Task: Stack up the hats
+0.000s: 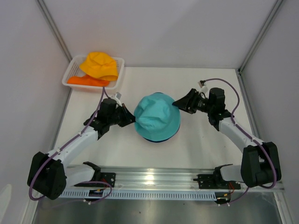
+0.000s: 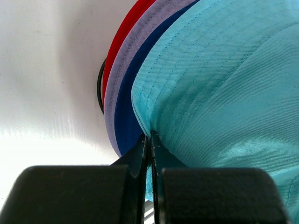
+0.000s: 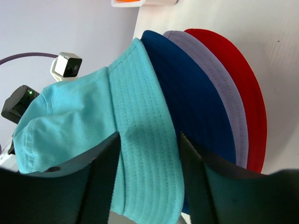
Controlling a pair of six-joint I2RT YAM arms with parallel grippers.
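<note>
The left pincer is clamped tight on the left brim edge of the teal fabric bucket hat, its two black fingers pressed together with only the cloth between them. The right pincer stands with its jaws apart, straddling the opposite brim without pinching it, as far as we can see. We judge this two-sided hold is meant to keep the floppy brim spread so that the crown settles squarely.

The teal hat sits in the middle of the white table, on top of a pile. The brims of a dark blue fabric hat, a lilac fabric hat and a red fabric hat fan out beneath it. A thin black wire loop shows at the pile's left edge.

A yellow fabric bucket hat lies on an orange fabric hat in the white slatted plastic basket at the far left corner, so we reckon two remain to be stacked. Bare table lies near, far and right of the pile. The left arm has a short, unobstructed way to the basket, though the wall runs close beside it.
</note>
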